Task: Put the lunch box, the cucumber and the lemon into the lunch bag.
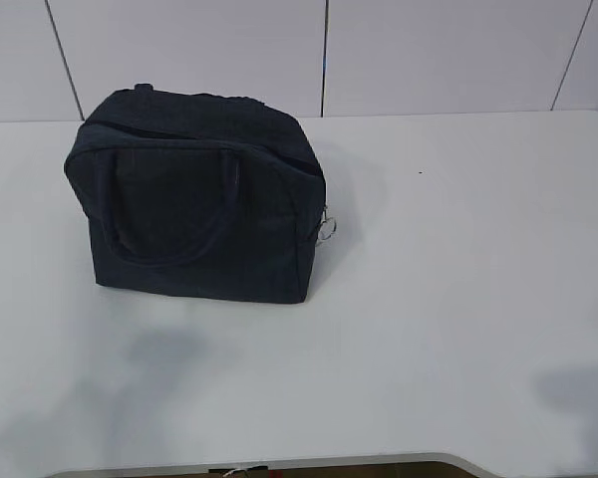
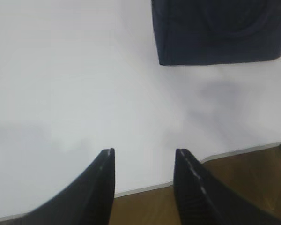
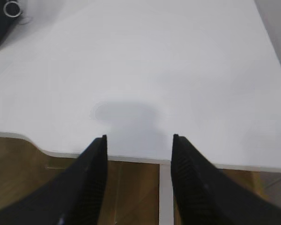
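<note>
The dark navy lunch bag (image 1: 204,194) stands upright on the white table (image 1: 458,299), left of centre, with its top closed and a metal ring pull (image 1: 326,229) hanging at its right side. The left wrist view shows the bag's lower part (image 2: 215,33) at the top right, and the ring (image 3: 11,8) shows at the top left of the right wrist view. My left gripper (image 2: 144,152) hangs open over the table's front edge, nothing between its fingers. My right gripper (image 3: 139,138) is open and empty above the front edge too. The lunch box, the cucumber and the lemon are out of view.
The table's front edge (image 2: 145,188) runs under both grippers, with brown floor (image 3: 131,187) beyond it. A pale panelled wall (image 1: 329,50) stands behind the table. Arm shadows lie on the near table top.
</note>
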